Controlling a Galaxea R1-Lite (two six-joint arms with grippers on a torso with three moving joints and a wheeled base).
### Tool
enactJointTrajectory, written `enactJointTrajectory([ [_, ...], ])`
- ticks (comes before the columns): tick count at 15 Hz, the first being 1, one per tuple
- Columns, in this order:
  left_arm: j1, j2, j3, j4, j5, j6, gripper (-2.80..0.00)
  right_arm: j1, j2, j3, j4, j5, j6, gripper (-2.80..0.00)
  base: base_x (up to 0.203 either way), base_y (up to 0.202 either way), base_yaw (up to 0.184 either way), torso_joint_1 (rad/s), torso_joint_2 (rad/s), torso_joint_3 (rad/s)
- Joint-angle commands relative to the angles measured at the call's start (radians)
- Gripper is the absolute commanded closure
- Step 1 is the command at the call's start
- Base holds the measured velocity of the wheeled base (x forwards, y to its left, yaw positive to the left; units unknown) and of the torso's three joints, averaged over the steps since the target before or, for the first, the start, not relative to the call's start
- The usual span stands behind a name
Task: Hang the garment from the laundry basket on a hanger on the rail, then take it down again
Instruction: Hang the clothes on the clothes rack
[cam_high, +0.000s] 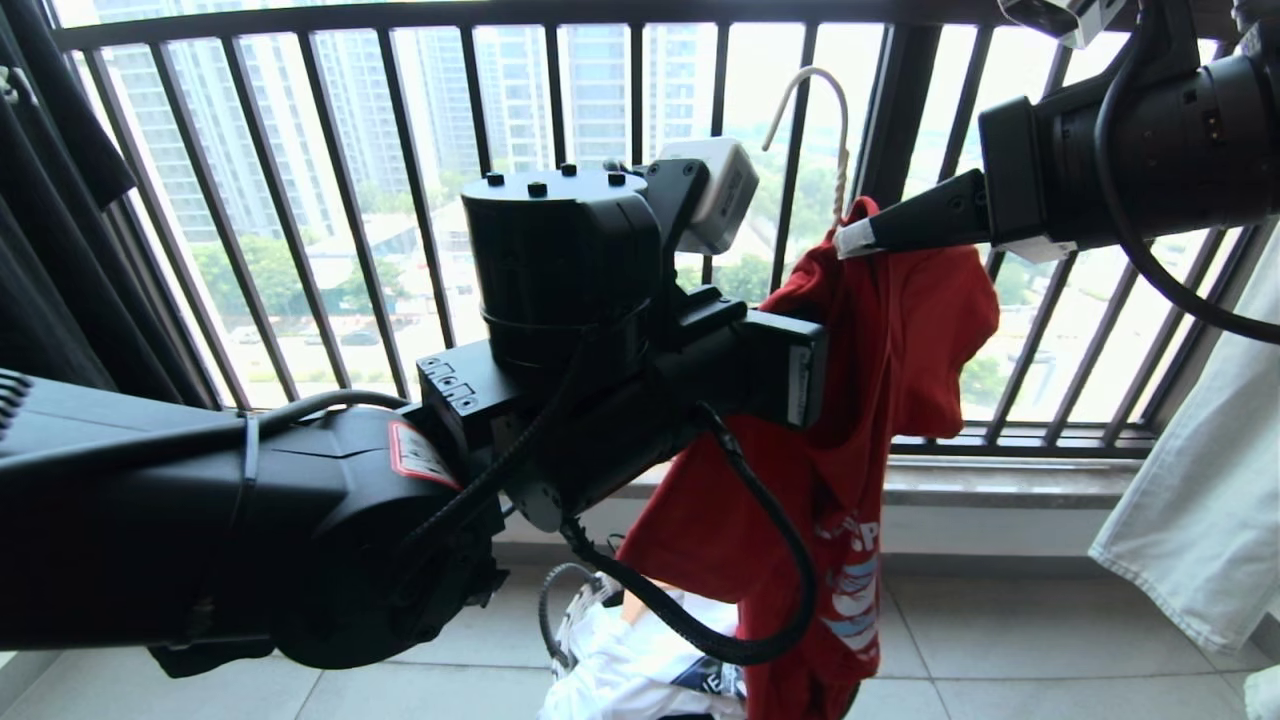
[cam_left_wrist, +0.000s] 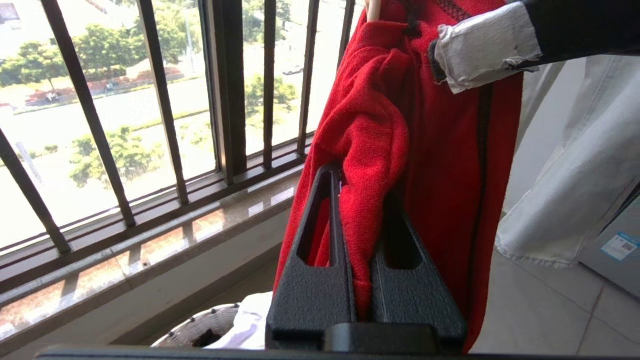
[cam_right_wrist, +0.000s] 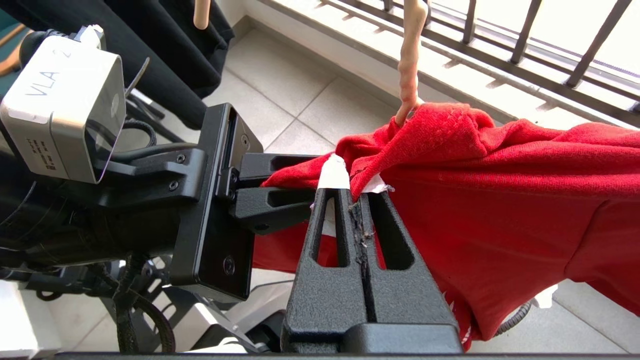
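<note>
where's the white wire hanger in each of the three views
Head view: the hanger rises from the red T-shirt's collar, hook before the balcony bars, beside the right gripper.
Left wrist view: only a stub of it above the shirt's collar.
Right wrist view: its twisted neck rises out of the collar beyond the fingertips.
Shared landmark: the red collar where the right gripper's white-taped tip pinches.

A high-rise home balcony: black railing bars (cam_high: 340, 200), tiled floor (cam_high: 1000, 640), tower blocks (cam_high: 600, 90) beyond, laundry hanging.
</note>
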Motion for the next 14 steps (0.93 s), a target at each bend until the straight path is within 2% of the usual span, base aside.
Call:
enactJointTrajectory([
  [1,-0.007,-0.005,-0.002,-0.006,0.001,-0.033,0.0,0.008,0.004,-0.005,0.004,-0.008,-0.001,0.0,0.0,0.0,0.0,0.0,0.0,0.0],
  [5,-0.008,0.009,0.003,-0.103,0.001,-0.034,0.0,0.025,0.005,-0.005,0.002,-0.009,-0.038,0.0,0.0,0.0,0.0,0.0,0.0,0.0],
  [14,-0.009,0.007,0.01,-0.106,0.001,-0.038,0.0,0.028,0.0,-0.005,0.002,-0.008,-0.038,0.0,0.0,0.0,0.0,0.0,0.0,0.0],
])
